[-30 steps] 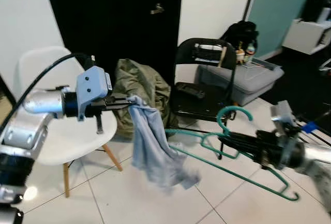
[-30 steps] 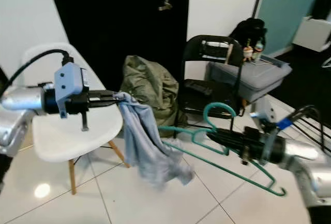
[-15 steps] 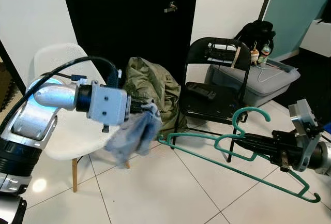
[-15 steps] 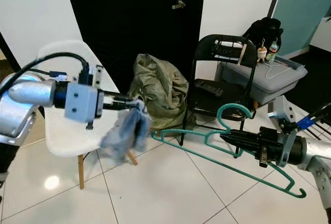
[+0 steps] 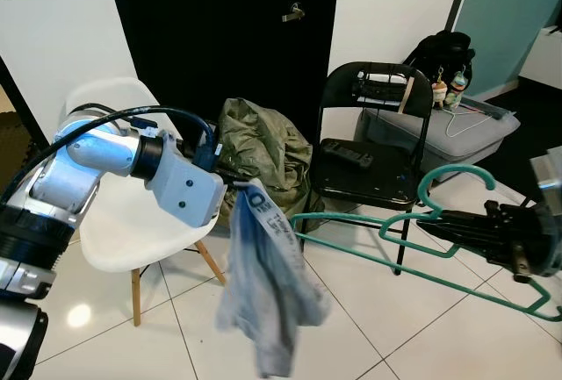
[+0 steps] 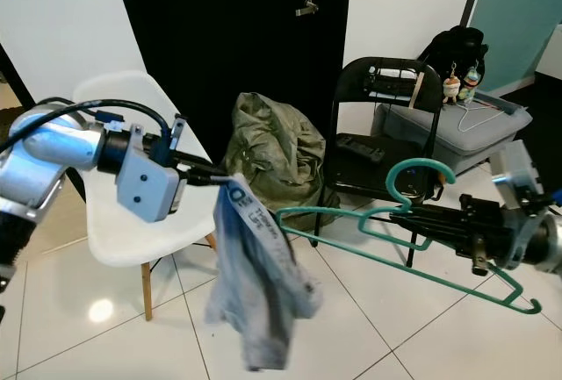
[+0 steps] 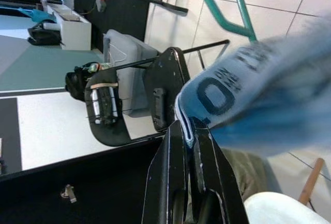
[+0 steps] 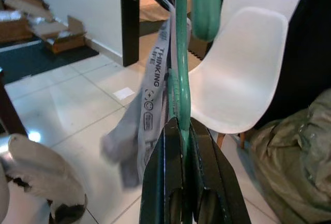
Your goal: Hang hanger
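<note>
1. Right gripper (image 6: 413, 215) is clamped tight on the teal hanger (image 6: 395, 222), holding it out flat in the air in front of the black folding chair (image 6: 379, 147), hook up.
2. Left gripper (image 5: 235, 183) pinches the light-blue garment (image 5: 268, 283) by its edge; the cloth dangles free just beside the white chair (image 5: 114, 222), blurred at its lower end.
3. Progress, as I judge it: both pieces are in the air, but the garment is not yet on the hanger, and no rail to hang it from is to be seen.
4. Writing: the right wrist view reads "THINKING" on a grey band of the garment (image 8: 150, 110); the large dark letter in the left wrist view is an "O".
</note>
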Motion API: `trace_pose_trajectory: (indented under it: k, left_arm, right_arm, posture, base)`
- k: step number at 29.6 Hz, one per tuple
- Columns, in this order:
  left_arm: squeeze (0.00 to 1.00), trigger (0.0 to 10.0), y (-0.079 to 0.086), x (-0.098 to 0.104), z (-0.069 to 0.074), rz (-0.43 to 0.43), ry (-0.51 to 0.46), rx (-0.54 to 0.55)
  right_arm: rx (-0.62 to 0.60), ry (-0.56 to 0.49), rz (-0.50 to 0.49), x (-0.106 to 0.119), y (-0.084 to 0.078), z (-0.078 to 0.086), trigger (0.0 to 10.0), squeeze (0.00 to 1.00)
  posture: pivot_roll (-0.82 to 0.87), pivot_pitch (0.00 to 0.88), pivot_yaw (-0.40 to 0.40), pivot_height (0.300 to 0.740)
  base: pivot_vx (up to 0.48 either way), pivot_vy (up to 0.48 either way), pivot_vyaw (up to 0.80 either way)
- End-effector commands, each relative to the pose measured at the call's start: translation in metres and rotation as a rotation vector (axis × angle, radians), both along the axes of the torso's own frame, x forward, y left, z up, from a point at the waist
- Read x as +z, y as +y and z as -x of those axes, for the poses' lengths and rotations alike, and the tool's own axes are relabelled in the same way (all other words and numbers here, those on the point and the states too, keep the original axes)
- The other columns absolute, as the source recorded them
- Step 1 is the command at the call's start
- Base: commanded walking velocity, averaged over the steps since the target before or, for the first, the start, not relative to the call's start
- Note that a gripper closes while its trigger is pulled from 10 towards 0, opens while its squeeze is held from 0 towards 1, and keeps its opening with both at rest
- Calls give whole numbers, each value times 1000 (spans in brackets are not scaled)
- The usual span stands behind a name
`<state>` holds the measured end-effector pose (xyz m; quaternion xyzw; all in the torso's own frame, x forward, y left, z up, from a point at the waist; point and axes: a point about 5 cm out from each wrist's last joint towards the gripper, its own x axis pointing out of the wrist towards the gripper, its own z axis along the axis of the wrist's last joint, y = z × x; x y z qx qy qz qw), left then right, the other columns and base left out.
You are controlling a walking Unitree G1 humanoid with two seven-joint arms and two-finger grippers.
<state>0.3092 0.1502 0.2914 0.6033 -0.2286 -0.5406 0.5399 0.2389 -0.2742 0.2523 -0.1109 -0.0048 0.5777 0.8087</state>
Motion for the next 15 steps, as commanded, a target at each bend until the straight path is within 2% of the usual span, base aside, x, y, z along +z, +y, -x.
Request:
trace_pose_trajectory:
  k: [1, 5, 8, 11, 15]
  left_arm:
    - [0, 10000, -2, 2, -1, 10, -21, -12]
    - [0, 10000, -6, 6, 0, 29, -49, -39]
    - [0, 10000, -14, 12, 0, 45, -82, -89]
    - [0, 10000, -19, 15, 1, 58, -95, -115]
    - [0, 10000, -22, 18, 3, 57, -99, -140]
  right_arm:
    - [48, -33, 2, 11, 4, 6, 10000, 0]
    - [86, -42, 13, 15, 9, 8, 10000, 0]
    - [123, -37, 16, 12, 20, 7, 10000, 0]
    - [86, -56, -3, 11, 24, 0, 10000, 0]
    - [-50, -117, -3, 9, 23, -16, 10000, 0]
  posture:
    - [-38, 0, 42, 740]
    - [-39, 0, 43, 740]
    - [-40, 0, 45, 740]
    - [-32, 0, 50, 740]
    - [-28, 0, 51, 740]
  base:
    - [0, 0, 0]
    - [0, 0, 0]
    - [0, 0, 0]
    - [0, 0, 0]
    - [0, 0, 0]
